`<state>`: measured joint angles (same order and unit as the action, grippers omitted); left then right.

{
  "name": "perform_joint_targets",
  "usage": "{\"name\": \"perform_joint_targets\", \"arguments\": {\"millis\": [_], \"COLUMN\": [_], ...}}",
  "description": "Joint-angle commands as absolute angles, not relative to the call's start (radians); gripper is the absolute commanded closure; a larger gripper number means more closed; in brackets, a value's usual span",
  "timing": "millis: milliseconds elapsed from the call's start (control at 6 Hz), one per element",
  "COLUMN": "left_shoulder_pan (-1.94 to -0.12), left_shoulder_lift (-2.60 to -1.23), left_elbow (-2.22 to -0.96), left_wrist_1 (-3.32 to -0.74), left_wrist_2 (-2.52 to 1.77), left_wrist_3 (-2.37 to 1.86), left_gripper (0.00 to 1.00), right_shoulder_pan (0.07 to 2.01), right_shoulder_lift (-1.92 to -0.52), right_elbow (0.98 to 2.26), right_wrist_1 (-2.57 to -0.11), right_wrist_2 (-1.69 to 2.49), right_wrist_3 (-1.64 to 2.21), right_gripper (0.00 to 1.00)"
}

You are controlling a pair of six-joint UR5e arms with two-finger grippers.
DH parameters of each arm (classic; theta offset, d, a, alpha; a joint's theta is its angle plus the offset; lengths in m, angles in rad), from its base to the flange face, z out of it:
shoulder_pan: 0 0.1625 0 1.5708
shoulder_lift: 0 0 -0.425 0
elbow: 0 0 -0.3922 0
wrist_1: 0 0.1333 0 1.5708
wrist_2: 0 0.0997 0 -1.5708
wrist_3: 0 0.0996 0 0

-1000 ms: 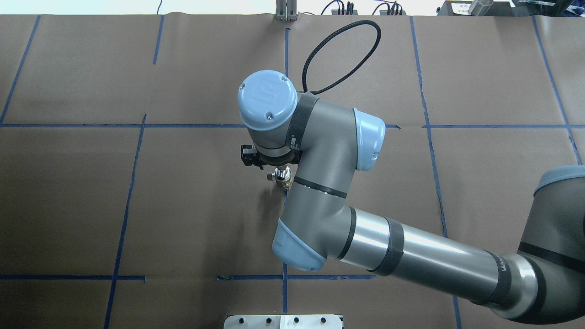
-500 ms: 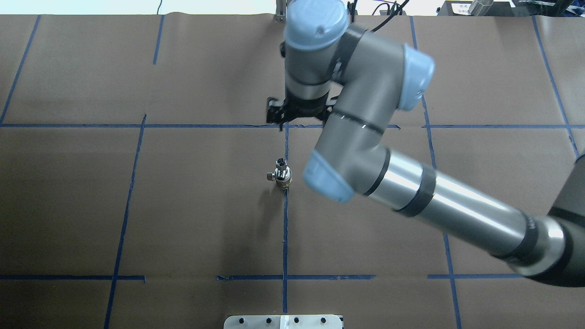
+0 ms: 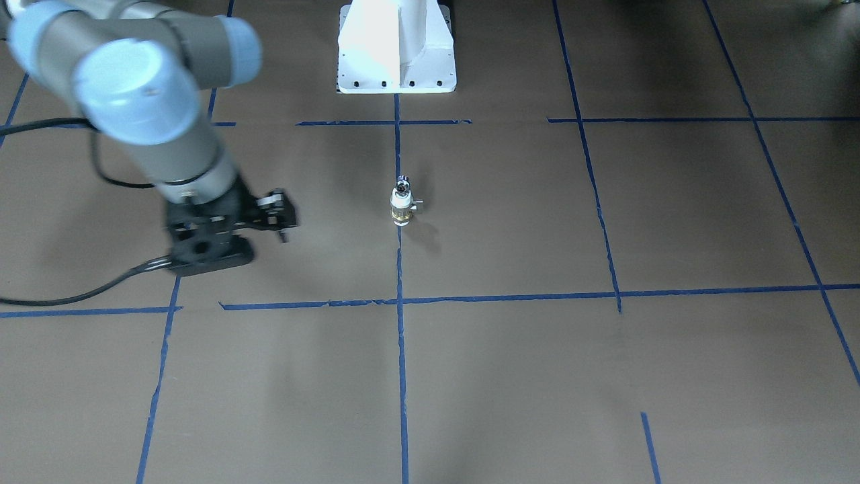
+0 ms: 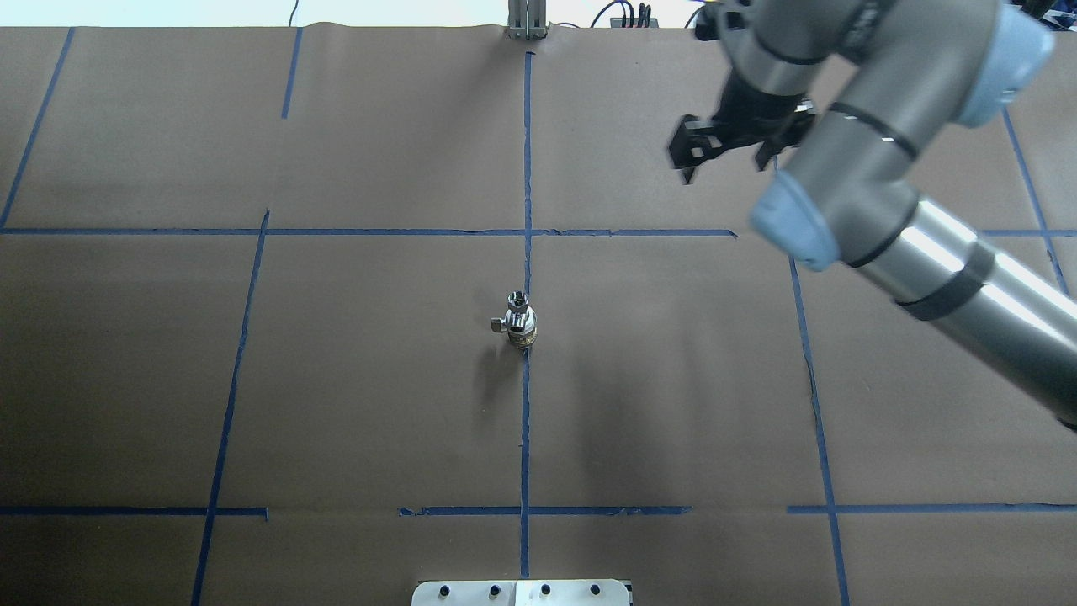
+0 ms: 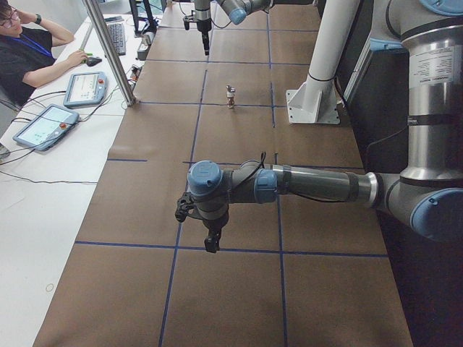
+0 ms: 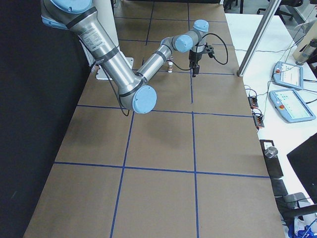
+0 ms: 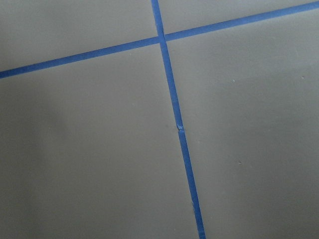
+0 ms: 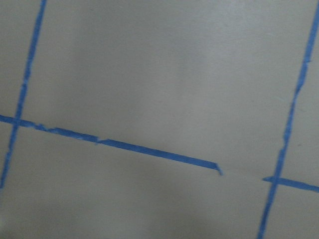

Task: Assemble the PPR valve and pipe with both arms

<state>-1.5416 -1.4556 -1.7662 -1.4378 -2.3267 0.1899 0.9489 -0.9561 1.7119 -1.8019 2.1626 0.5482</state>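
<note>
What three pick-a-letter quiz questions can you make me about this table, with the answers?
1. Where does the valve stand?
A) on a blue tape line
B) in a box
C) in a claw

2. What colour is the table cover?
A) brown
B) green
C) pink

3. What is the right claw doing?
A) gripping the valve
B) open, holding nothing
C) holding a cup

Answers:
1 A: the valve stands upright on the tape line, with the pipe on top.
2 A: the table cover is plain brown.
3 B: the right claw is open and well apart from the valve.
</note>
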Motion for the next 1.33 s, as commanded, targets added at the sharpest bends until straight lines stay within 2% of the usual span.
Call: {"name": "perform_joint_targets", "arguments": {"millis": [0,500,1000,1167], "left_shoulder_pan": [-1.542,-1.542,-1.542,-1.540], "left_shoulder_lift": [-1.454,-1.459,-1.459,-1.460], "left_elbow": [-1.767,-1.770,-1.769,-1.769], "left_wrist_1": [-1.439,-1.440,-1.440,-1.440], "left_wrist_2": [-2.327,-2.326,-2.322,-2.324], "left_wrist_3": [0.123,0.104,0.104,0.103], "left_gripper": [0.00,0.00,0.00,0.00], "right_shoulder_pan": [1.090,1.396,1.572,1.574], "right_shoulder_lift": [-1.201,-1.537,-1.792,-1.814], "right_elbow": [1.834,1.858,1.850,1.848], "right_wrist_1": [-1.807,-1.798,-1.760,-1.732], "right_wrist_2": [2.193,2.279,2.269,2.272], "right_wrist_3": [0.218,-0.302,-0.380,-0.373], "right_gripper": [0.00,0.01,0.00,0.00]}}
